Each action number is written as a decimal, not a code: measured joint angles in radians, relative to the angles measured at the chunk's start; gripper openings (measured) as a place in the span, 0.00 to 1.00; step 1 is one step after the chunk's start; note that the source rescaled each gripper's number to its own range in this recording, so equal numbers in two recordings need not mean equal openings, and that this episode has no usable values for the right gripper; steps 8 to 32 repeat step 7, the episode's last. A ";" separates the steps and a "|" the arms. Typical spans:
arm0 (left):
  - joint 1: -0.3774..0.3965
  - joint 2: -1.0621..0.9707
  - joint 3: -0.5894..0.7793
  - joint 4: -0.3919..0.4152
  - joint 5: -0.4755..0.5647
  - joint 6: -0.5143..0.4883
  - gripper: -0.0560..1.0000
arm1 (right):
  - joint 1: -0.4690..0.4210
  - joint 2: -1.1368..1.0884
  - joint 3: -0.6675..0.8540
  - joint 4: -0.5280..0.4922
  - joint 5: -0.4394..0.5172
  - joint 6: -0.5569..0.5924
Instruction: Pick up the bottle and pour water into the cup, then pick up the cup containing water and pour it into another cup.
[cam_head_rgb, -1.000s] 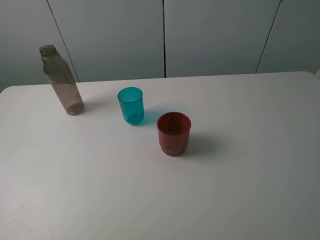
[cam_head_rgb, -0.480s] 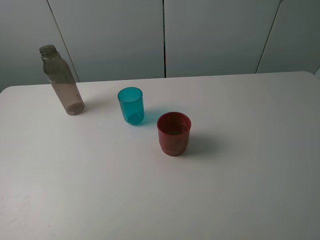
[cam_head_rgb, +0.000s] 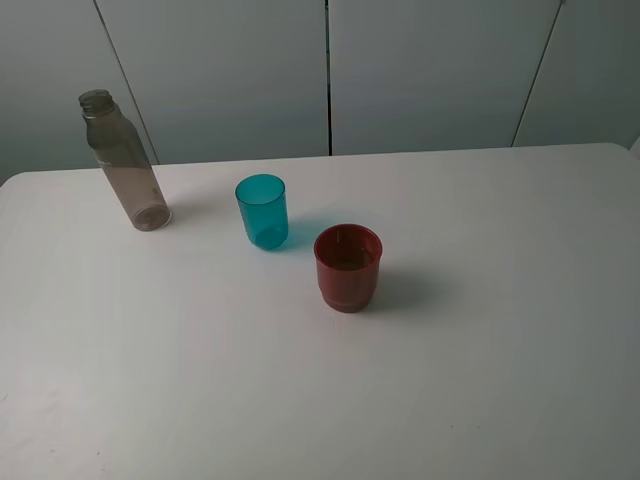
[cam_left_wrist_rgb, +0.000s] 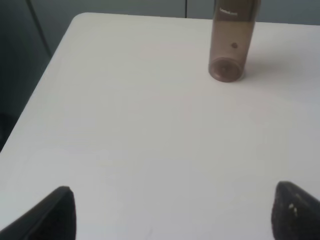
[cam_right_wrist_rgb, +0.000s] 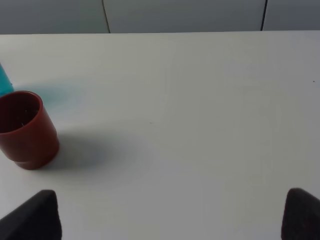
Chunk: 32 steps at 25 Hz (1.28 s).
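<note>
left end effector (cam_left_wrist_rgb: 172, 212) spread wide, holding nothing, low over the white surface (cam_head_rgb: 480, 380); tall smoky grey-brown see-through bottle (cam_left_wrist_rgb: 232, 41) upright well ahead of it. right end effector (cam_right_wrist_rgb: 172, 215) also spread, empty; dark red opaque plastic cup (cam_right_wrist_rgb: 24, 130) ahead to one side. small teal translucent tumbler (cam_head_rgb: 262, 211) stands between bottle and red cup, touching neither.

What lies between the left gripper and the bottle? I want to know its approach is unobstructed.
Nothing: in the left wrist view, only bare white table lies between the open left gripper and the bottle.
</note>
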 joint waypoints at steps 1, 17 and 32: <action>0.008 0.000 0.000 0.000 0.000 0.000 1.00 | 0.000 0.000 0.000 0.000 0.000 0.000; 0.014 0.000 0.000 0.000 0.000 0.000 1.00 | 0.000 0.000 0.000 0.000 0.000 0.000; 0.014 0.000 0.000 0.000 0.000 0.000 1.00 | 0.000 0.000 0.000 0.000 0.000 0.000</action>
